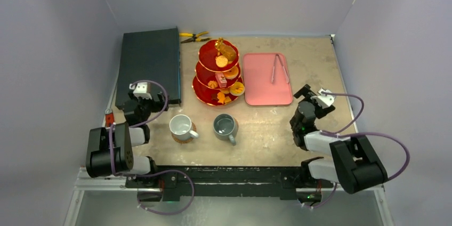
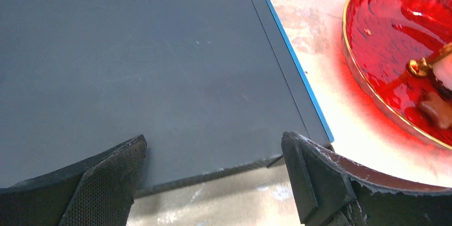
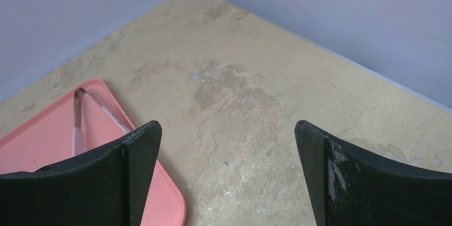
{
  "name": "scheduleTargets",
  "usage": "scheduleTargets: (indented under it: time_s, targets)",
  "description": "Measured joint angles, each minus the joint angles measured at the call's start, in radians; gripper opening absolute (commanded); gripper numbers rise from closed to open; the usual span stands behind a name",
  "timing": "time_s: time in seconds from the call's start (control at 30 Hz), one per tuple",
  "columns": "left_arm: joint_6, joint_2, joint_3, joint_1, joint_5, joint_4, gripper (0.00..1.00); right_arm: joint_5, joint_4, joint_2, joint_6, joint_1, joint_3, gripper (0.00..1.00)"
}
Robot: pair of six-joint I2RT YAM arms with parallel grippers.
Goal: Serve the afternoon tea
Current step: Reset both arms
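Left gripper point(image 2: 213, 142): jaws wide, nothing between them, over the near edge of the flat dark slab point(image 2: 160, 66). Cannot tell if the fingers touch it. The slab lies at the far left of the bench point(image 1: 277, 130), blue trim along its right edge.

Right gripper point(image 3: 226, 127): jaws wide, empty, over bare bench just right of the pink tray point(image 1: 261, 85). Metal tongs point(image 1: 280, 67) lie on the tray's far right part.

Red three-tier stand point(image 1: 221, 71): upright, far centre of the bench, between slab and tray and close beside both. It has a gold handle on top and gold rims. Orange biscuits point(image 1: 222, 61) sit on the upper tiers. More biscuits and small pastries point(image 1: 236, 88) are on the bottom tier. The left wrist view shows the bottom tier's rim to the right of the slab.

White mug point(image 1: 181, 126): upright on a round cork coaster point(image 1: 184, 138), near centre, in front of the stand, handle to the near right.

Grey mug point(image 1: 225, 126): upright just right of the white mug, not touching it, handle toward the near edge. A coaster is under it.

Yellow-handled pliers point(image 1: 193, 37): at the far edge, between the slab's far corner and the stand top.
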State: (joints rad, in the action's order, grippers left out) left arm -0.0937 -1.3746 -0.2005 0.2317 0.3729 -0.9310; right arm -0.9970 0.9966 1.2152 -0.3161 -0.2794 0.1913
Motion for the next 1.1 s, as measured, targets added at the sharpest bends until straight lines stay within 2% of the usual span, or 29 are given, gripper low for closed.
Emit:
scheduleTargets:
  time_s: [0.33, 0.6, 0.77, 0.83, 1.1]
  targets:
    - [-0.043, -0.189, 0.006, -0.023, -0.082, -0.301, 0.99, 0.181, 0.184, 0.203, 0.126, 0.051, 0.085, 0.99]
    - [0.016, -0.296, 0.042, -0.153, -0.145, -0.48, 0.99, 0.338, 0.355, 0.314, 0.222, 0.102, 0.089, 0.99]
    - [0.058, -0.295, 0.031, -0.195, -0.183, -0.461, 0.99, 0.441, 0.496, 0.343, 0.292, 0.102, -0.007, 0.99]
    - [0.063, -0.294, -0.004, -0.198, -0.196, -0.417, 0.99, 0.462, 0.492, 0.379, 0.31, 0.097, -0.026, 0.99]
    - [0.065, -0.294, -0.052, -0.2, -0.222, -0.357, 0.99, 0.563, 0.483, 0.366, 0.275, 0.18, 0.06, 0.99]
